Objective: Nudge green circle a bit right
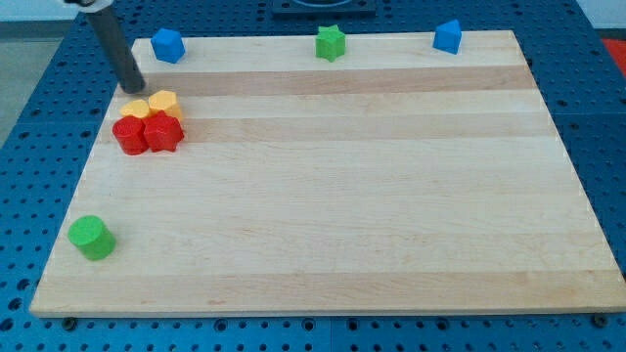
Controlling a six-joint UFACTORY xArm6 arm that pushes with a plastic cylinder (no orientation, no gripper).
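A green circle, a short round block, sits alone near the bottom-left corner of a pale wooden board. Everything else is placed from it.

Well above the green circle, toward the view's top, is a tight cluster of four blocks that appear to touch: two red blocks side by side, with two yellow blocks just behind them. Their exact shapes are hard to make out. My tip is just above and to the left of this cluster, beside the yellow pair and well apart from the green circle. The rod has no jaws and grasps nothing; it is touching no block that I can tell.

Farther up, along the board's top edge, stand a blue block above the cluster, a green star far up and to the right, and another blue block farther right still.

Risks, as a judgement: travelling straight down to the green circle could drag the red and yellow blocks. The green circle sits close to the board's left edge, leaving little room to get behind it; an off-centre push could roll it toward the bottom edge, and too long a push would overshoot.

No containers are present.
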